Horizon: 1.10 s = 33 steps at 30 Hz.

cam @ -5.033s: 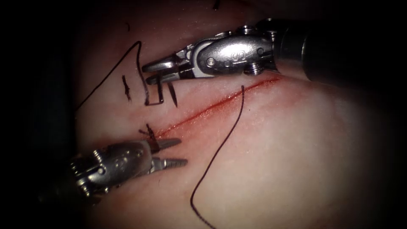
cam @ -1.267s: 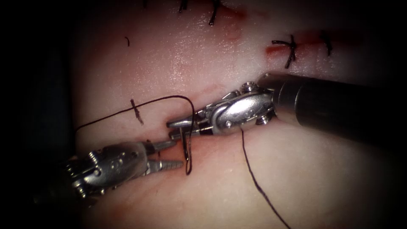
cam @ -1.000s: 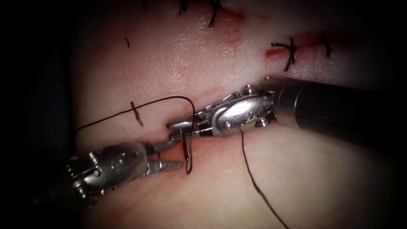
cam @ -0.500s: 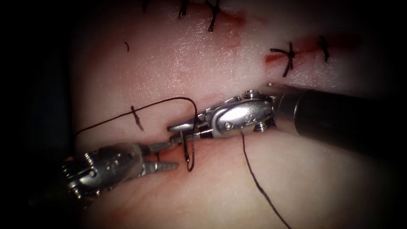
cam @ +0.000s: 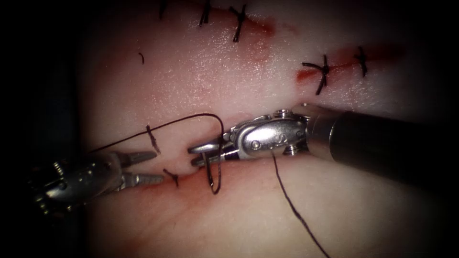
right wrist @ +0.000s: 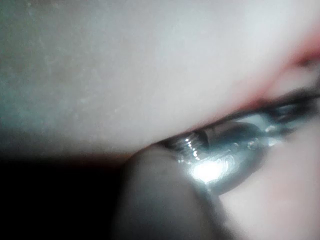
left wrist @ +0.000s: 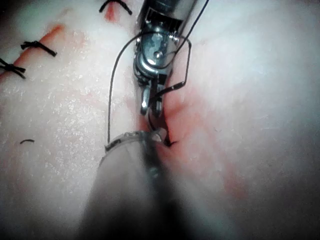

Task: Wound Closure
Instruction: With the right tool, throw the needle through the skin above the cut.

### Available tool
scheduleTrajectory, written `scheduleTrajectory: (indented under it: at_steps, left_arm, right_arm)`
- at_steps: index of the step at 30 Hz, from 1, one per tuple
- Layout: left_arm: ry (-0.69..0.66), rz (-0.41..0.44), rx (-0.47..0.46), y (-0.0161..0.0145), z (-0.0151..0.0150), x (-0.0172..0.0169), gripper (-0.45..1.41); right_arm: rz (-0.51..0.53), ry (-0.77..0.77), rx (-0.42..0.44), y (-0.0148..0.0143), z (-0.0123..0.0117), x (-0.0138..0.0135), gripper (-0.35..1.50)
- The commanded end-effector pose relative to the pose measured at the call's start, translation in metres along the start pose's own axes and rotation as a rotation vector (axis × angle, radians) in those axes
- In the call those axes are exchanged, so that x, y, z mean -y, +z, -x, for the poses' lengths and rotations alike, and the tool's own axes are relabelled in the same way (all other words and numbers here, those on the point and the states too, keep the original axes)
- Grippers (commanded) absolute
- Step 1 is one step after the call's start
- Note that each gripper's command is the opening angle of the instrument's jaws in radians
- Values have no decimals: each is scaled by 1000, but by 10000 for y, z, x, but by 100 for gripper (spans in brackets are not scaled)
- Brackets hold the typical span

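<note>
My right tool (cam: 192,156) comes in from the right and lies over the cut (cam: 191,173), jaws shut on the curved needle (cam: 213,187) near one end. The needle's curve hangs down past the cut; I cannot tell whether its point is in the tissue (cam: 334,210). Thread (cam: 181,120) arcs from the needle away to the left. My left tool (cam: 157,167) sits left of the needle, jaws open and holding nothing. In the left wrist view the right tool (left wrist: 150,107) holds the needle (left wrist: 182,75) just beyond my left shaft (left wrist: 130,180).
A knotted stitch (cam: 171,177) sits at the cut's left end, a cut thread end (cam: 153,138) above it. Tied stitches (cam: 321,72) close a separate cut at the upper right; more stitches (cam: 238,21) lie at the top. A loose strand (cam: 291,208) runs to the lower right.
My left tool has drawn back to the left, away from the needle, jaws still open. The right tool came down to the cut with the needle and now barely moves.
</note>
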Motion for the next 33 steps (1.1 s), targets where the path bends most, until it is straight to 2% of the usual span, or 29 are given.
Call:
scheduleTrajectory:
  at_steps: [1,9,22,33]
  left_arm:
    - [-3,-6,-2,7,-3,1,50]
    - [-23,-6,3,12,-7,-5,49]
    - [-7,-9,6,13,-7,-6,49]
    - [-7,-7,9,14,-7,-6,48]
  right_arm:
    - [-7,6,2,7,4,-4,-35]
    - [-41,102,21,14,10,1,-35]
    - [-95,135,29,20,12,6,-35]
    - [-137,234,33,28,14,13,-35]
